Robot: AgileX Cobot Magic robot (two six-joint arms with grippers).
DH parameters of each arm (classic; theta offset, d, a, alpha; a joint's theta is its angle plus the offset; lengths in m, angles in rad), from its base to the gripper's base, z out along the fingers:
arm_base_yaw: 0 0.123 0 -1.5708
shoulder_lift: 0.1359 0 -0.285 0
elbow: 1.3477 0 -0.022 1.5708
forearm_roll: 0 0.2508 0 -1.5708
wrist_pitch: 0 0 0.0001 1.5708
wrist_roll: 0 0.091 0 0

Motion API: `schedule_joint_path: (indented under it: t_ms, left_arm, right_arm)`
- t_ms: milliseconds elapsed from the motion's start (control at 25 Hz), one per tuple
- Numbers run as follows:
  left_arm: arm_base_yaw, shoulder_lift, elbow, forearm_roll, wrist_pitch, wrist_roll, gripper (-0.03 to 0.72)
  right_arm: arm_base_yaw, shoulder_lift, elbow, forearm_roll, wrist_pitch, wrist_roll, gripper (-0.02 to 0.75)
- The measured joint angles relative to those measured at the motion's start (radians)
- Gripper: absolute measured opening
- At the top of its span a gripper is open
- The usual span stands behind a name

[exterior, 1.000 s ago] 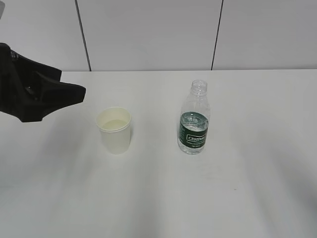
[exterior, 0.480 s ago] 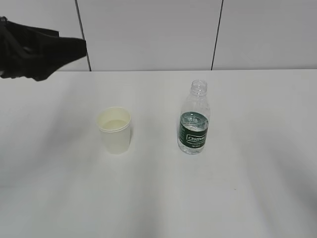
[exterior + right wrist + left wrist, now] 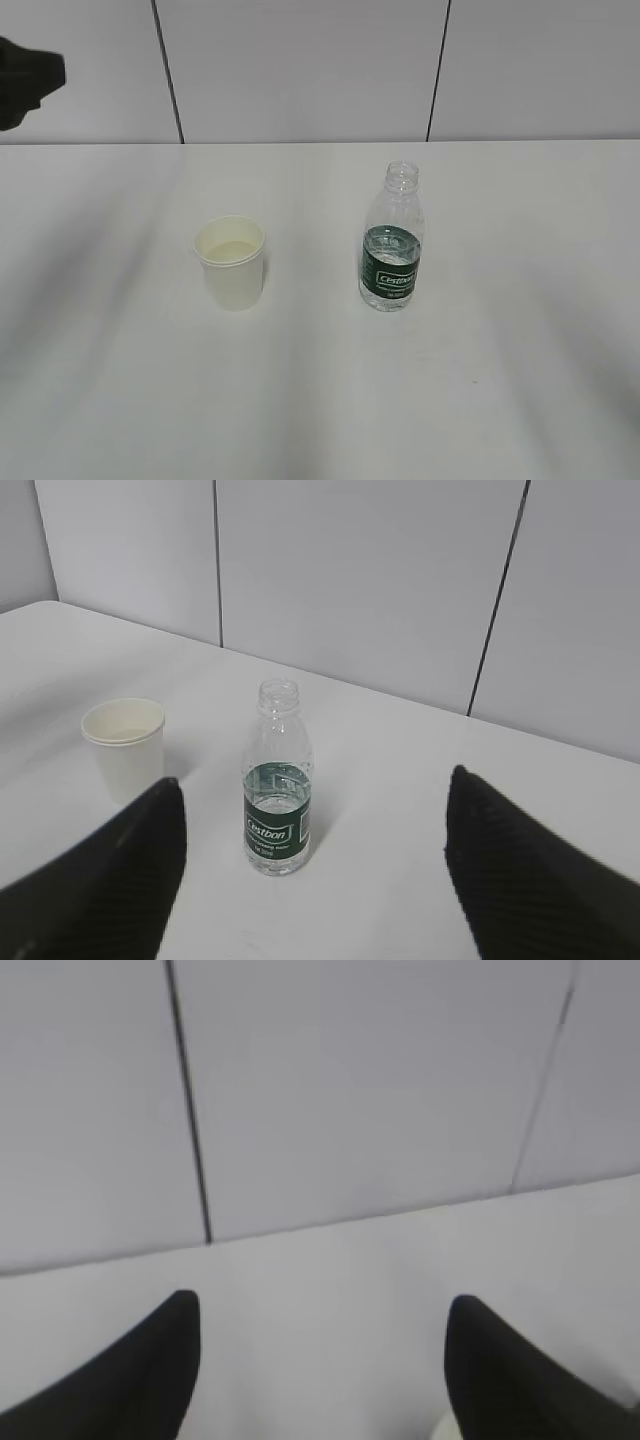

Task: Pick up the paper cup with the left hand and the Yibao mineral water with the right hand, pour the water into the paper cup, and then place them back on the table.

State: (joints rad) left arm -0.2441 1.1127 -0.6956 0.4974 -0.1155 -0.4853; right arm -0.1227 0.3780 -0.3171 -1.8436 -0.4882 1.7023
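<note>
Paper cup (image 3: 231, 262) upright on the bench (image 3: 320, 400), left of centre in the exterior view, pale liquid visible inside. Yibao mineral water (image 3: 392, 238) upright to its right, well apart from the cup, no cap, green label band facing the camera, some water at label height. Nothing touching either one.

Left hand (image 3: 28, 75): only a black piece of it shows at the top-left edge of the exterior view, up in front of the wall (image 3: 300, 70), well apart from the cup. Left wrist view has the two black fingers (image 3: 130, 1380) spread wide with bare bench and wall between them, holding nothing (a pale sliver at the bottom edge by the right-side finger may be the cup rim, can't tell).

Right hand (image 3: 310, 870): not in the exterior view. Its wrist view shows both fingers (image 3: 520, 880) wide apart at the bottom corners, empty. Bottle stands on the bench between and beyond them, roughly centred in the gap, not in contact. Cup sits further left in that view, just above the left-side finger tip, also untouched.

Wall behind is pale grey panels with dark vertical seams, meeting the bench at the back edge.

Both task items on the bench, both sets of fingers open and clear of them.
</note>
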Motion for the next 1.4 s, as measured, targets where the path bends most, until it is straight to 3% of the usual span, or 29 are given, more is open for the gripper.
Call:
schedule_joint_path:
  t_ms: [200,520,840,1400]
  left_arm:
    - [0.000,-0.106,0.000,-0.243,0.312,0.319,0.510]
    - [0.000,-0.325,0.000,-0.484,0.875,0.663,0.510]
    - [0.000,-0.500,0.022,-0.602,1.114,0.705,0.508]
    - [0.000,-0.606,0.150,-0.653,1.084,0.705,0.504]
  right_arm:
    - [0.000,0.000,0.000,0.000,0.002,0.001,0.594]
    - [0.000,0.000,0.000,0.000,0.002,0.001,0.593]
    - [0.000,0.000,0.000,0.000,0.002,0.001,0.594]
    - [0.000,0.000,0.000,0.000,0.002,0.002,0.593]
